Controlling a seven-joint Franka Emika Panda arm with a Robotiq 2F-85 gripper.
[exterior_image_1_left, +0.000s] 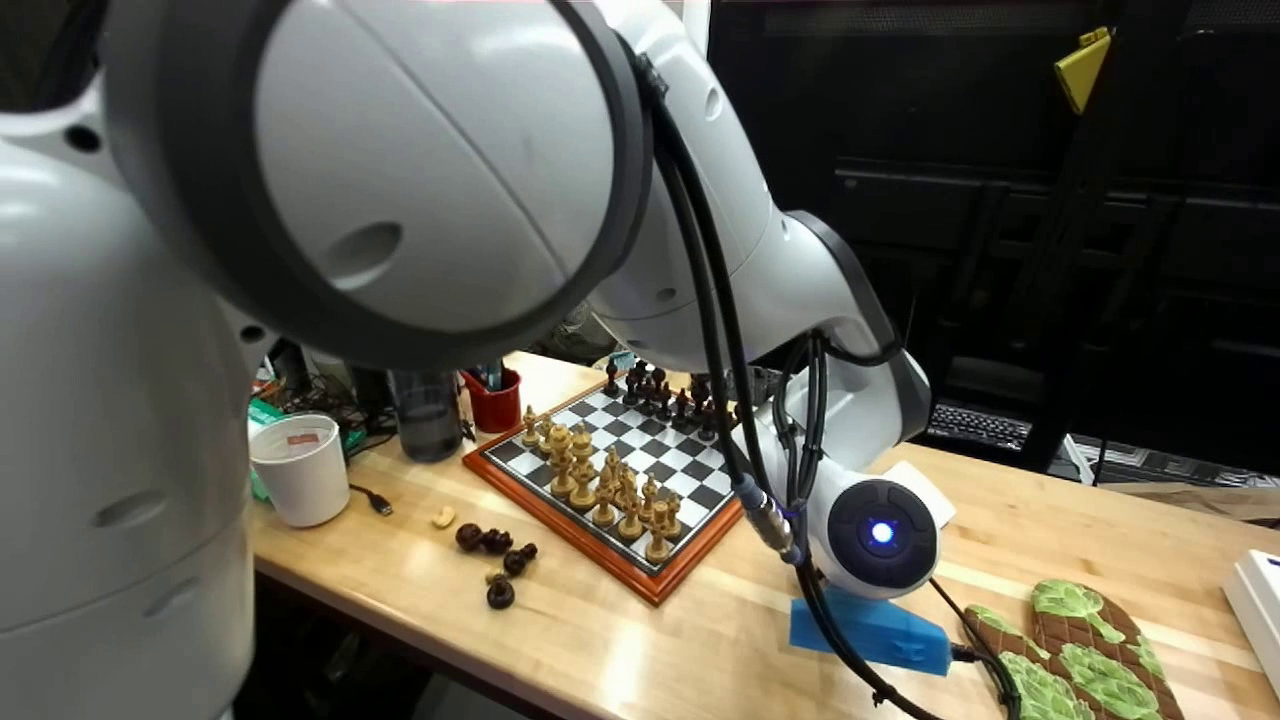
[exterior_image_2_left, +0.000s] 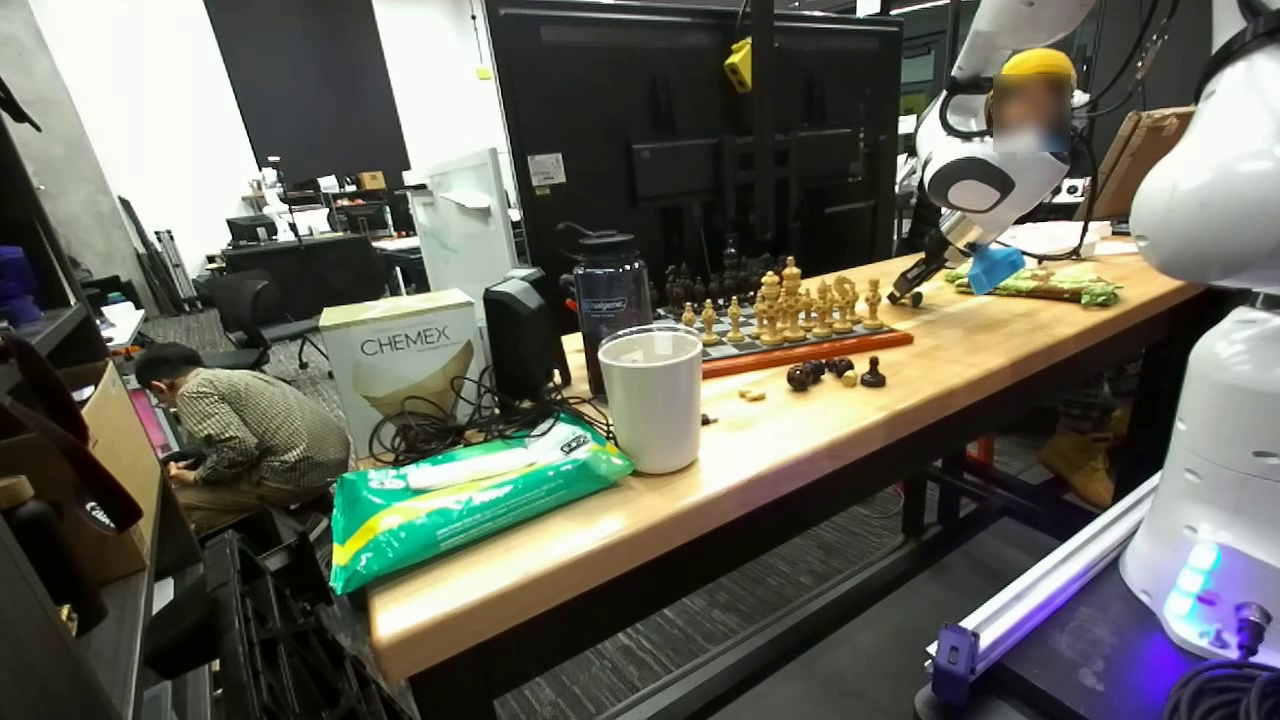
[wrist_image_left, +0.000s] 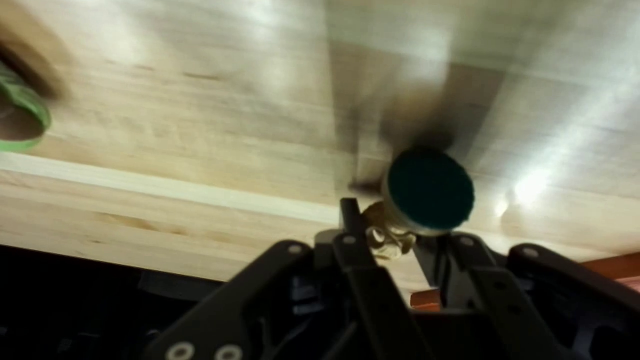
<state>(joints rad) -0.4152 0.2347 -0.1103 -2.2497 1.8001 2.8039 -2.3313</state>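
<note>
1. Looks matt and smooth on the gripper (wrist_image_left: 390, 230), like hard plastic or dull metal.
2. Shows felt-like, matt cloth on the base of the piece (wrist_image_left: 430, 192) held in it, turning glossy on the carved part.
3. Shines like varnished wood, smooth and grained, on the table (wrist_image_left: 200, 125) below it.
4. Appears soft, matt and quilted, as cloth, on the mitt (exterior_image_1_left: 1090, 655) near it.
5. Glints like lacquered wood around the rim of the board (exterior_image_1_left: 560, 521), near it too.
6. Reads as smooth, glossy plastic on the arm (exterior_image_1_left: 430, 130) above it.

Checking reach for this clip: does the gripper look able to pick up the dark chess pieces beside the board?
Probably not yet: the gripper looks shut on a light chess piece, though nothing seems to cover the dark chess pieces.
</note>
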